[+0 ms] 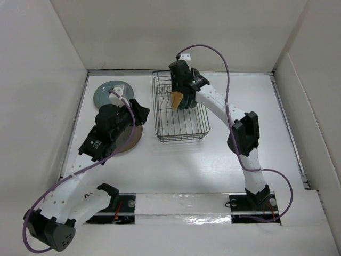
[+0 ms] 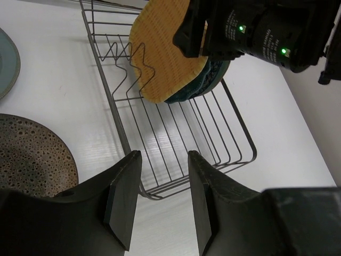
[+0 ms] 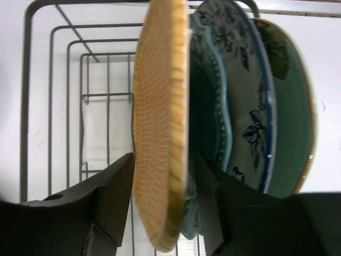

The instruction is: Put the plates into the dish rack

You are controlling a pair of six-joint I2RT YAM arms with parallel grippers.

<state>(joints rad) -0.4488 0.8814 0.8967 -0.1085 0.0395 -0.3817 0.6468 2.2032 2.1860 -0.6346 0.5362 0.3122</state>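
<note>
**A:** The right pincer (image 3: 165, 165) is seen over the dish rack (image 2: 110, 106), its jaws set either side of the orange-tan plate (image 3: 160, 133). Whether that plate is pinched or only straddled cannot be told.

**B:** Four plates are counted standing on edge in the rack. Behind the orange-tan one are packed the dark teal scalloped plate (image 3: 213, 80), the floral-rimmed plate (image 3: 250, 122) and the pale mint plate (image 3: 290, 122).

**A:** The left pincer (image 2: 162, 160) is held spread, with nothing between its jaws, above the surface (image 1: 160, 170) just beside the rack.

**B:** Two plates are seen lying flat on the surface. The brown plate (image 2: 32, 154) is just beside that pincer, on the side away from the rack and partly under the arm. The grey-teal plate (image 1: 112, 95) is farther back.

**A:** The next pick is judged to fall to the left arm, which is much the nearer. The brown plate lies on one side of it and the rack on the other, so a rim would have to be caught, the plate tipped upright and carried across.

**B:** Free tines are seen at the orange-tan plate's open face, the side turned toward the left arm
</note>
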